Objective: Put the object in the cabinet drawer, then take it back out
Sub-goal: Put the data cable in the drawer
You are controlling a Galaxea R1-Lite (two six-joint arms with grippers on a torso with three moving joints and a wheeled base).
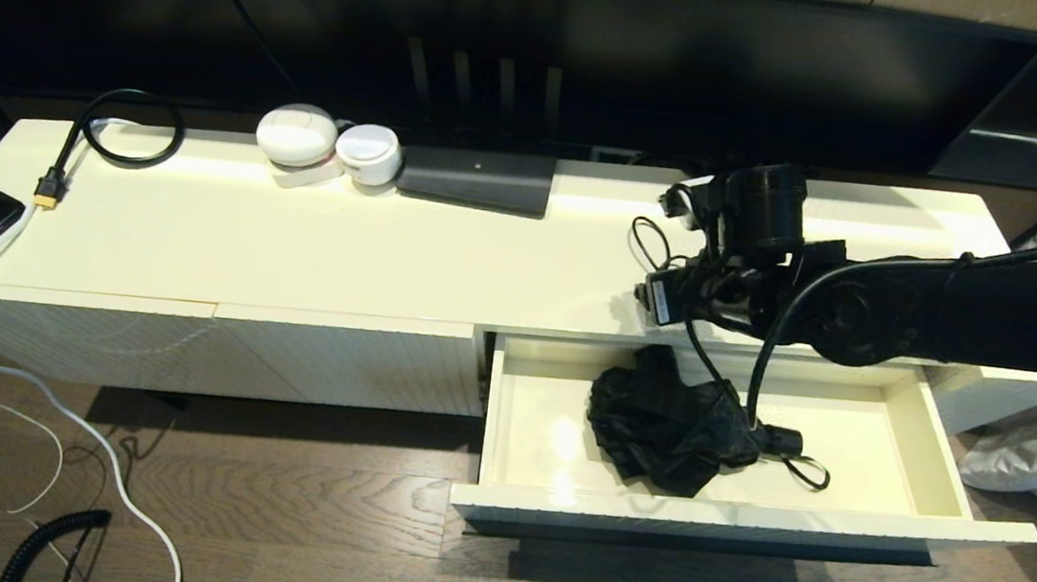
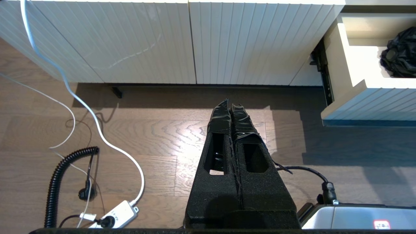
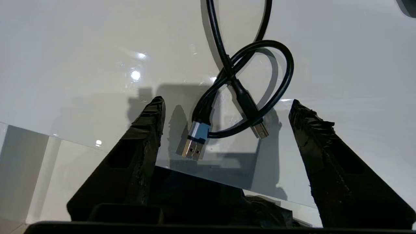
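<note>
Lying loose in the open cabinet drawer (image 1: 935, 451), the object reads as a folded black umbrella (image 1: 659, 421): crumpled fabric canopy toward nine o'clock, short handle with a wrist loop (image 1: 810, 471) trailing toward three. It sits at the drawer's middle, touching the floor, its canopy up against the front wall.

We see the right gripper (image 3: 227, 107) above the cabinet top (image 1: 293, 238), at twelve o'clock from the drawer, jaws spread wide with nothing between them but a black USB cable (image 3: 234, 91) lying on the surface below. The left gripper (image 2: 231, 109) hangs low over the wood floor (image 2: 130, 136), fingers pressed together, idle.

Handling, our judgement: light, soft and shapeless at the canopy, so fabric would bunch and slide under the pads. The core shaft is likely stiff. We would pinch across the bundle's middle, where the ribs gather, or take the handle end at three o'clock. The loop could snag.
</note>
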